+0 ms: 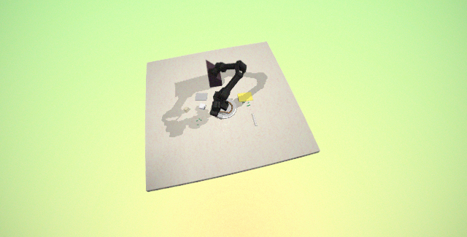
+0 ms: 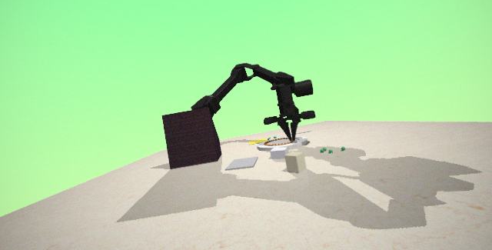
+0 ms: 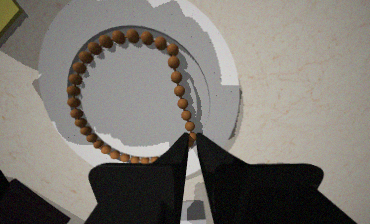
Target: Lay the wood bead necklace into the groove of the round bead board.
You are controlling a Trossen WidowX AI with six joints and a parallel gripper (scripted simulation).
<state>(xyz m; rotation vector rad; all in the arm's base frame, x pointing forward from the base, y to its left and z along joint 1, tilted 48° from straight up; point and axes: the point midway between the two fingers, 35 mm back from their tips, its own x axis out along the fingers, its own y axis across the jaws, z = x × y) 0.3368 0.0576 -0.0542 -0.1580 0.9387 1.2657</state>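
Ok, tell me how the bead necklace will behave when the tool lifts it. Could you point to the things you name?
The necklace (image 1: 231, 109) (image 2: 269, 143) (image 3: 132, 35) should be floppy, since its strand bends from a curve into a straight run. Its beads look round and smooth, so they could slip between narrow fingertips.

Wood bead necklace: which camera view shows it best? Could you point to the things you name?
Wrist: it shows most of the necklace's (image 1: 231, 107) (image 2: 265, 143) (image 3: 74, 91) beads singly. Top shows a small arc, partly hidden by the arm; exterior shows a flattened loop, seen nearly edge-on.

Three Views, Far to Near

The top view looks steeply down from far off; the exterior view faces across the tabletop (image 1: 190, 160) (image 2: 115, 204) (image 3: 306, 100) from low down; the wrist view peers closely past the fingertips. The last two share the round bead board (image 2: 265, 148) (image 3: 56, 85).
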